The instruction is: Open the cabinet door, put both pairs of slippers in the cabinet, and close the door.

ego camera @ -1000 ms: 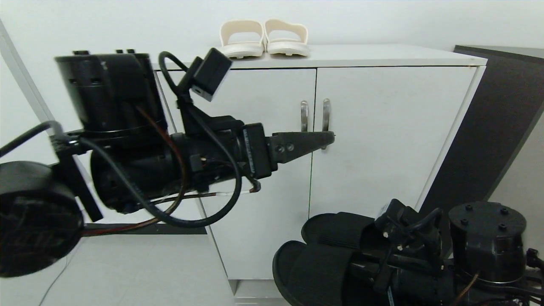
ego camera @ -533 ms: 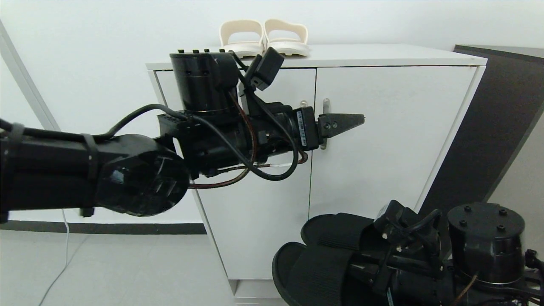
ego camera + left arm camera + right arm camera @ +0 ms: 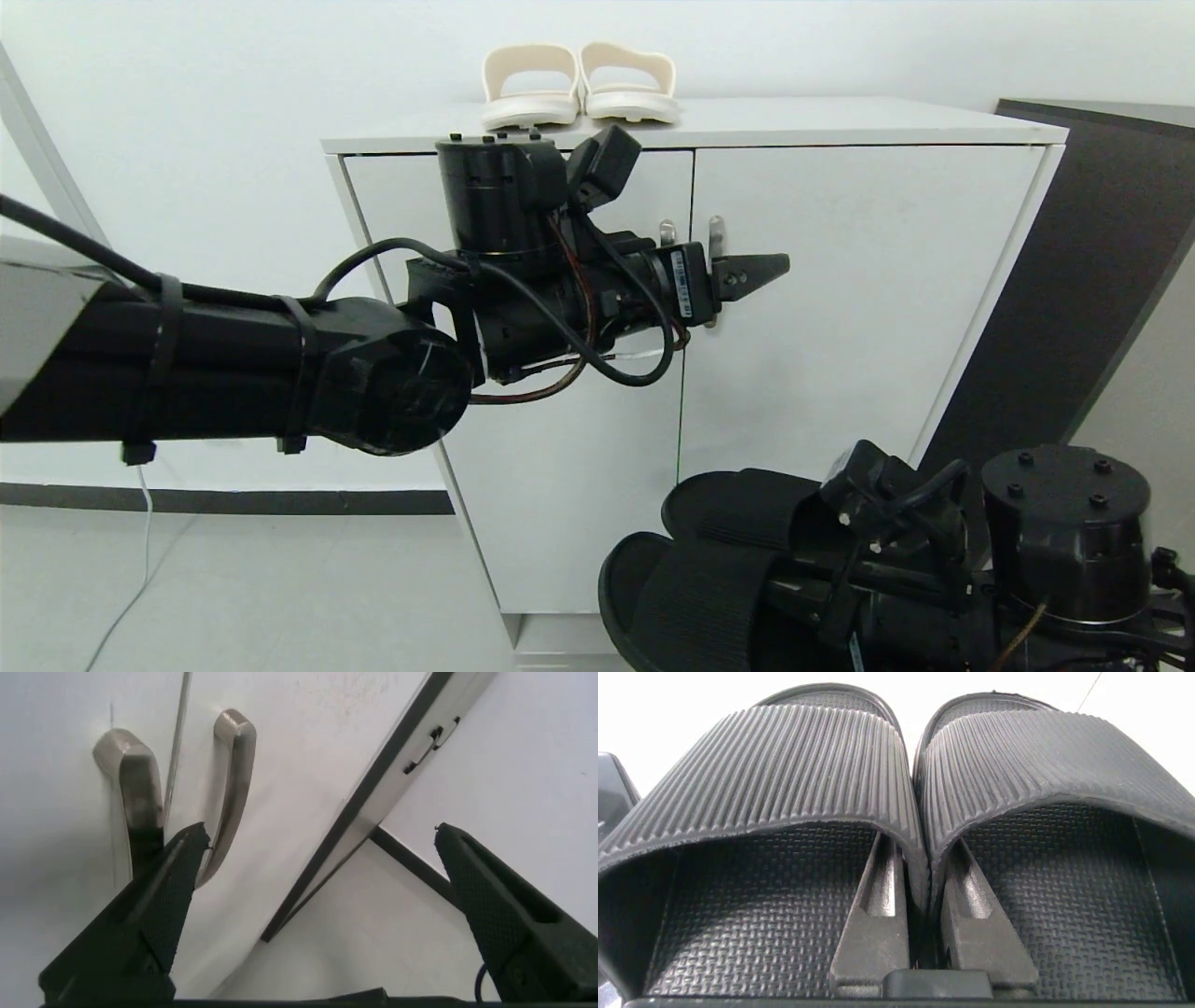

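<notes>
Both doors of the cabinet (image 3: 840, 373) are shut. The left gripper (image 3: 320, 835) is level with the two metal handles (image 3: 234, 775), jaws spread wide, one fingertip just beside them, holding nothing. The right gripper (image 3: 922, 854) is low in front of the cabinet, clenched on the black slippers (image 3: 813, 765), one finger inside each, pinching their adjoining walls. The cream slippers (image 3: 579, 84) sit on the cabinet top.

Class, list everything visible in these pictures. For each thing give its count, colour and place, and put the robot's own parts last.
cabinet: one, white, both doors shut
door handles: two, silver, side by side where the doors meet
cream slippers: one pair, cream, on the cabinet top
black slippers: one pair, black, held low before the cabinet
dark panel: one, dark grey, beside the cabinet
left gripper: one, black, open, at the handles
right gripper: one, black, clamping the black slippers
</notes>
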### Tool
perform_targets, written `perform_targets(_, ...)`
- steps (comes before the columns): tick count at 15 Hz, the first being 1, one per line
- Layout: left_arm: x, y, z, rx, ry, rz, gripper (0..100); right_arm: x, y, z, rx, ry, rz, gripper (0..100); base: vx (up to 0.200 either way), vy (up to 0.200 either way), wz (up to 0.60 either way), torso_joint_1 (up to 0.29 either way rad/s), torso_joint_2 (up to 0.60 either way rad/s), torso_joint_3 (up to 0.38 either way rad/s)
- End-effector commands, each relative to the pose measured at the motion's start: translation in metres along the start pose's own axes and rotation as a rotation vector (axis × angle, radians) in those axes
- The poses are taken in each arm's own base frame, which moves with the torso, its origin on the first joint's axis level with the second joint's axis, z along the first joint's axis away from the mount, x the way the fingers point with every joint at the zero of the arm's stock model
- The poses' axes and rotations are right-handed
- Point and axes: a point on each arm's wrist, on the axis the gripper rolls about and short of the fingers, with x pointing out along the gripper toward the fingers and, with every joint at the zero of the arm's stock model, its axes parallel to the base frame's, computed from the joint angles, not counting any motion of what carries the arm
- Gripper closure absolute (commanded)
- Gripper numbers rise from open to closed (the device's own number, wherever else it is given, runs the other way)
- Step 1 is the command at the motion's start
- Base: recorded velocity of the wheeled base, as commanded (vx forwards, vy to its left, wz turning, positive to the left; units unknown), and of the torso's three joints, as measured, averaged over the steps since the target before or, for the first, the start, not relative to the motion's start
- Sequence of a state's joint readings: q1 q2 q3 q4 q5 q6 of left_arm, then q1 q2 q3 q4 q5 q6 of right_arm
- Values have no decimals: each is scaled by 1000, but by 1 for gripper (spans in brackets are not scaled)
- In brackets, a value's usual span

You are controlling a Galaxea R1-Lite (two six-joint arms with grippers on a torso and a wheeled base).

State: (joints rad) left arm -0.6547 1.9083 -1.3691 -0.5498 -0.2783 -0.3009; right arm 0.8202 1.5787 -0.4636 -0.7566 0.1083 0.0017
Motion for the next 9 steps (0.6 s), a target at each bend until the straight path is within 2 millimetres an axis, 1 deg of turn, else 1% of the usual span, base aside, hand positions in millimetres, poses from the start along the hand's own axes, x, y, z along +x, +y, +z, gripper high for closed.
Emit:
perform_targets(1, 6, 4, -3, -1, -1, 23, 0, 0, 0, 0, 0, 2, 1, 100, 0, 0, 0, 0, 0, 0)
perform_targets(4, 14, 6, -6, -1, -2, 27, 0, 0, 0, -1, 0, 2, 1, 100, 0, 0, 0, 0, 0, 0)
perform_targets(9, 18, 6, -8, -5, 7, 23, 0, 0, 0, 0, 1, 0, 1, 100, 0, 0, 0, 0, 0, 0)
